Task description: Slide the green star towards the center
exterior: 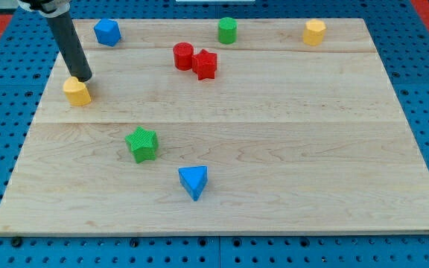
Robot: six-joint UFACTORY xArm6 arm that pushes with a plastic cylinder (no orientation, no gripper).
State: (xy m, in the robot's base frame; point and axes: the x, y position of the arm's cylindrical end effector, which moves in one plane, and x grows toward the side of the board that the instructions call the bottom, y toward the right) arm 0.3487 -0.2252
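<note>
The green star lies on the wooden board, left of the middle and a little below it. My tip is at the view's upper left, touching or just above the top edge of a yellow block. The tip is well up and to the left of the green star, with bare board between them. The dark rod slants up from the tip to the view's top left corner.
A blue triangle lies below and right of the star. A red cylinder and a red star touch near the top centre. A blue block, a green cylinder and a yellow block line the top edge.
</note>
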